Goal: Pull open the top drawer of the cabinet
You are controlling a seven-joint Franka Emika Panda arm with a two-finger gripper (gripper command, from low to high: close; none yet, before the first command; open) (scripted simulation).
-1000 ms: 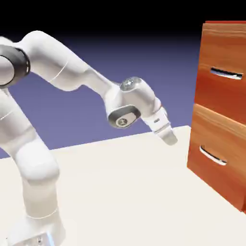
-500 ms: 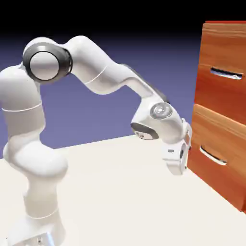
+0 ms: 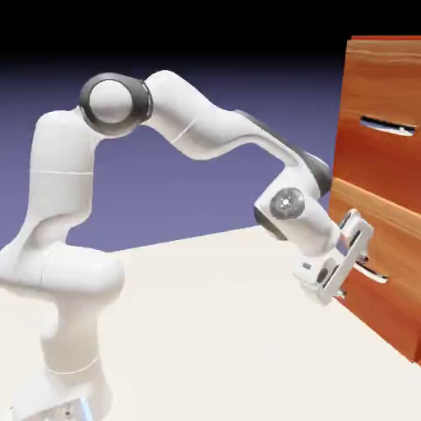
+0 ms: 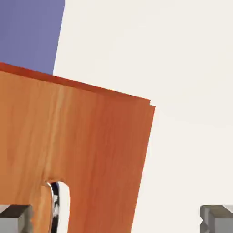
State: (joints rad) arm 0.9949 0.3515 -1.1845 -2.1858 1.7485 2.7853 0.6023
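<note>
A: Exterior view: reddish-brown wood-grain cabinet [image 3: 380, 197] at the white table's [image 3: 214, 329] right edge; top drawer [image 3: 382, 123] shut.
B: White two-finger gripper [image 3: 355, 261] spread wide, empty, beside the lower drawer's silver handle [image 3: 372, 273].

No legible text, labels or nos. anywhere — none.
</note>
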